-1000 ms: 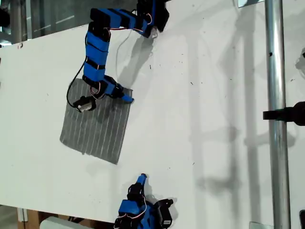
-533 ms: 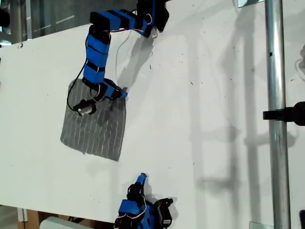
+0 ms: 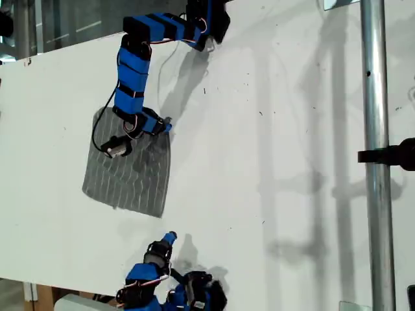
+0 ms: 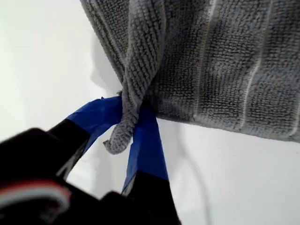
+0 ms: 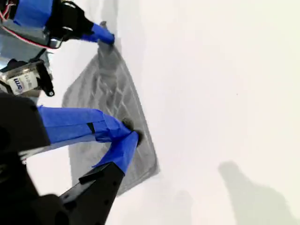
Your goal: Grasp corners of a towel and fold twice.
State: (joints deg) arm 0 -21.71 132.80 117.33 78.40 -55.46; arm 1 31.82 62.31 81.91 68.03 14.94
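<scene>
The grey striped towel (image 3: 130,172) lies flat on the white table (image 3: 279,129) in the exterior view's left half. My first gripper (image 3: 165,125) reaches down from the far side and is shut on the towel's far corner (image 4: 119,140), nearest the exterior view's middle. That corner is bunched between the blue fingers (image 4: 147,140), and the cloth (image 4: 225,61) ripples behind it. My second gripper (image 3: 170,238) hovers near the table's front edge, just short of the towel's near corner (image 3: 155,210). Its tips (image 5: 132,137) meet with nothing between them, and the towel (image 5: 108,103) lies behind.
A vertical metal pole (image 3: 376,155) with a black clamp (image 3: 389,155) stands at the exterior view's right. The table's front edge runs close behind the second arm's base (image 3: 188,295). Bare white tabletop spreads between the towel and the pole.
The first gripper has drawn the pinched corner slightly toward the exterior view's left, rippling the towel. The second arm has swung toward the exterior view's left, closer to the towel's near corner.
</scene>
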